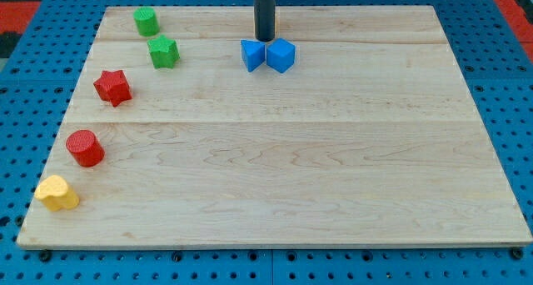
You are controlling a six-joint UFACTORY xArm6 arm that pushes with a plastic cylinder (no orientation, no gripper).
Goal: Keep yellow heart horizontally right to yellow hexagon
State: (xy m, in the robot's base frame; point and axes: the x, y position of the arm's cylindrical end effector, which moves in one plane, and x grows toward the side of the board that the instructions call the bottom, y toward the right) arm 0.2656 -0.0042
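Observation:
The yellow heart (57, 193) lies at the view's bottom left corner of the wooden board (333, 177). The yellow hexagon is almost wholly hidden behind my tip. My tip (264, 40) is at the view's top centre, just above and touching or nearly touching the two blue blocks: a blue block (252, 54) on the left and a blue cube (281, 55) on the right. The tip is far from the yellow heart.
A green cylinder (146, 21) and a green star (163, 52) sit at the view's top left. A red star (112, 87) and a red cylinder (85, 147) lie along the left edge. Blue pegboard surrounds the board.

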